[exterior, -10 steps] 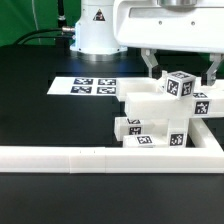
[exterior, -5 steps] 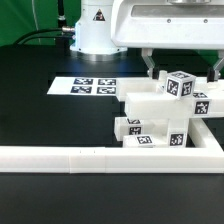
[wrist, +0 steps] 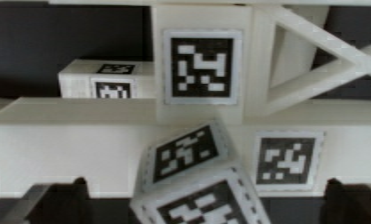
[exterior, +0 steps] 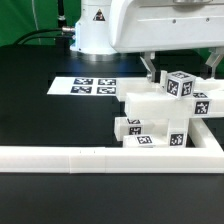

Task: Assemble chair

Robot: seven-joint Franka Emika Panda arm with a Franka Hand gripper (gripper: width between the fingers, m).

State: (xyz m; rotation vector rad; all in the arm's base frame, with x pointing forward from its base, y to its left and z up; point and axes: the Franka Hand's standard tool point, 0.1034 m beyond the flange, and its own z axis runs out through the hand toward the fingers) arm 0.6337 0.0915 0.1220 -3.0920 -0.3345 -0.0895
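The chair pieces [exterior: 150, 115], tagged in black and white, are seen unmoved against the rail [exterior: 90, 157] at the exterior view's right. The gripper [exterior: 182, 68] is held open above them, barely shifted. A warning triangle [exterior: 100, 16] is borne by the base [exterior: 88, 38].

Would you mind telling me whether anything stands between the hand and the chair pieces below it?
Nothing visible does. The open hand hangs directly over the chair pieces, its jaws spread wider than the tilted tagged post beneath, with only air between.

White tagged chair [exterior: 160, 115] pcs clustered in rail's corner, one square post tilted on top.
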